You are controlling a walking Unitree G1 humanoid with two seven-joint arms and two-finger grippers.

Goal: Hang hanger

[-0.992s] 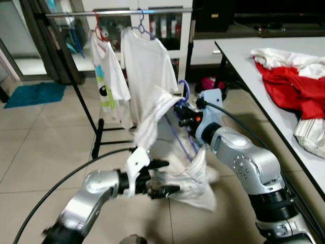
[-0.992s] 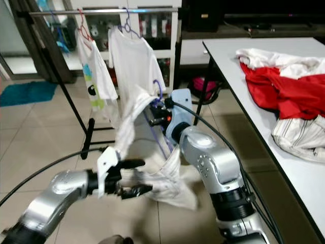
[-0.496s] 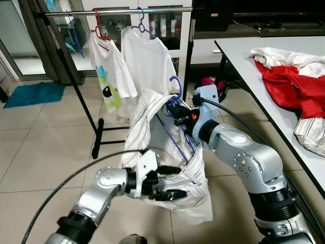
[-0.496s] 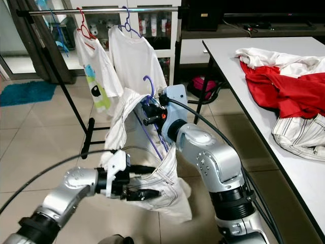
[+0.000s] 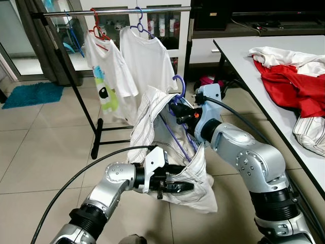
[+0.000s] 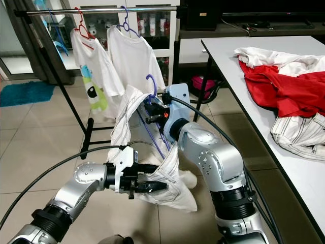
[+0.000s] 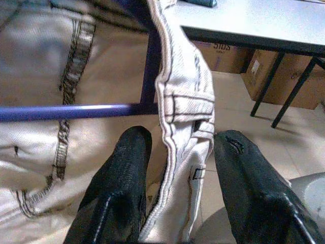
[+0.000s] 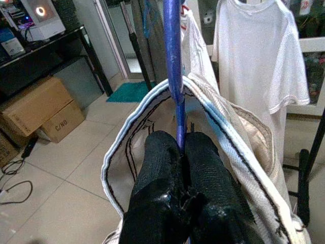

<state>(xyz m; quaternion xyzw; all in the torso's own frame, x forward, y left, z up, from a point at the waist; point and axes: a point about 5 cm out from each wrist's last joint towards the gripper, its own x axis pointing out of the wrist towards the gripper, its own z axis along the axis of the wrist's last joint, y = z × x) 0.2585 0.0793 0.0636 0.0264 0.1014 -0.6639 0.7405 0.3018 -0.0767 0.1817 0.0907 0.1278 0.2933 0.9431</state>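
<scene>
Right hand (image 8: 183,152), clamped on the purple hanger (image 5: 179,87), holds it below the rail (image 5: 117,10) while left hand (image 5: 175,187), fingers apart around the waistband, steadies the white garment (image 5: 152,109) draped on it; hooking onto the rail remains.

A clothes rack (image 5: 114,10) with hung shirts (image 5: 147,61) stands ahead, a table (image 5: 244,56) to its right.

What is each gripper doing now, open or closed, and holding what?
Left gripper: open, fingers either side of the white garment's seamed edge.
Right gripper: shut on the purple hanger.
</scene>
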